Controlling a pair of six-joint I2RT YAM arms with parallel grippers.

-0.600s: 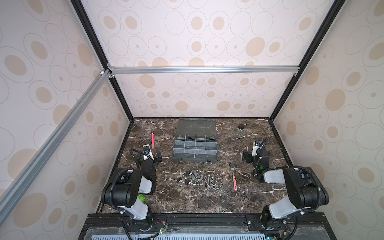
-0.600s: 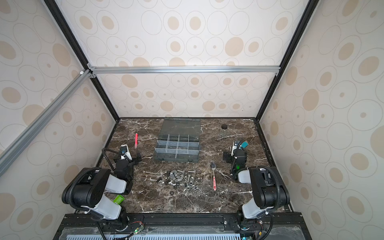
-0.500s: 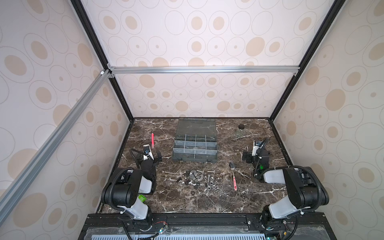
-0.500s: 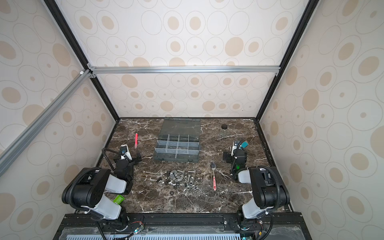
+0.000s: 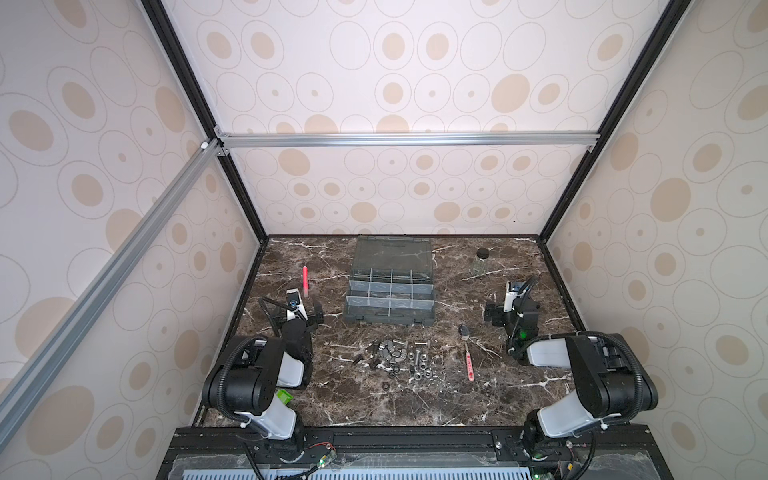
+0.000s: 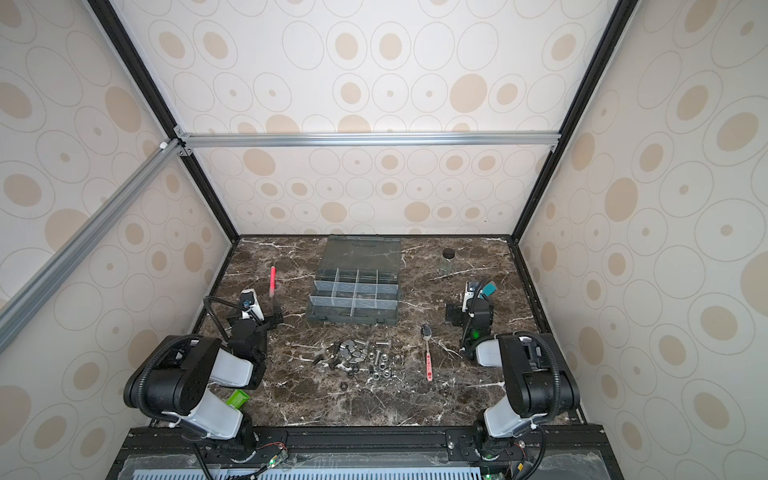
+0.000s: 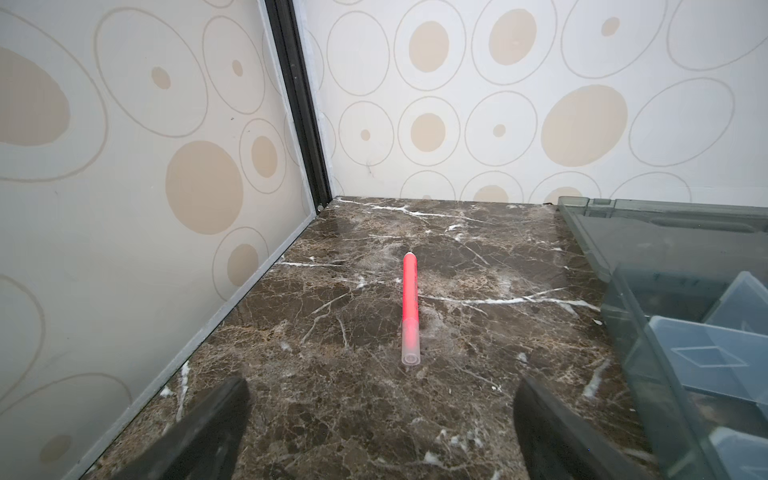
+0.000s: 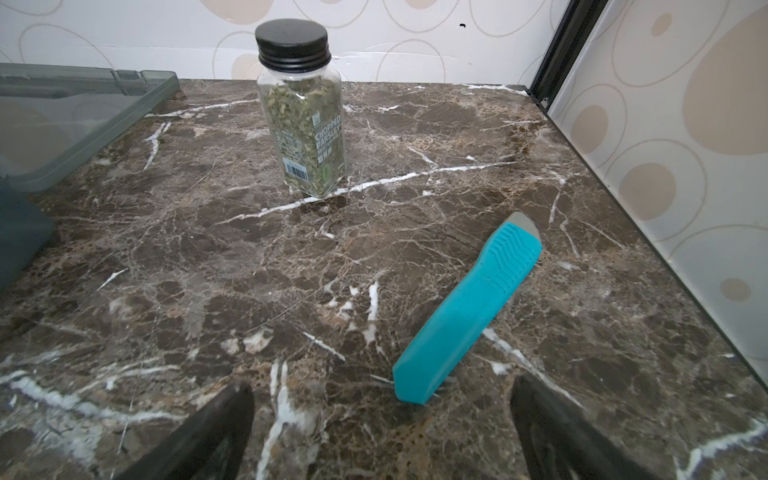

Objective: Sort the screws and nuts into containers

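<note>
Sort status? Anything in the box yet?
Done: only the organizer box is opened, lid laid back; its compartments look empty from above. In hand: nothing; left gripper and right gripper are open and empty, parked at either side. Left: the whole pile of screws and nuts lies loose on the table in front of the box.

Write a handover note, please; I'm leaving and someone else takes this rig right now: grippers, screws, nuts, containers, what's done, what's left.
Left gripper: jaws open, empty, low over the table, facing a red pen.
Right gripper: jaws open, empty, near a teal cutter.
Screws and nuts: one mixed loose pile on the table, in front of the organizer box.
Containers: lid open, no hardware visible inside.
Done: nothing sorted yet.
Left: the whole pile.
</note>
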